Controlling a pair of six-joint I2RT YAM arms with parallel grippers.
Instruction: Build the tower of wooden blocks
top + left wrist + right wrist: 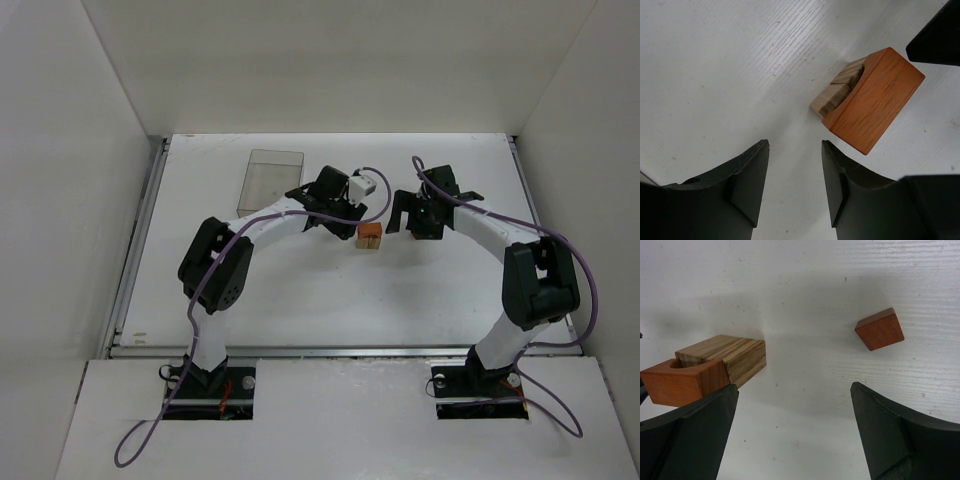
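Left claw [794,150] gapes just beside wood block tower [872,100].

No readable text, labels or numbers in any view. I checked the wood block tower [369,236], clear box [272,180], counter [330,300], my left pincer [795,146] and right pincer [794,389]: all unmarked.

Smooth, satin reddish-orange wood with dark grain flecks on the wood block tower [867,100], over pale tan wood with striped grain. Matt white, finely ribbed surface on the table [715,75]. Matt black, probably plastic, on the left gripper [792,150].
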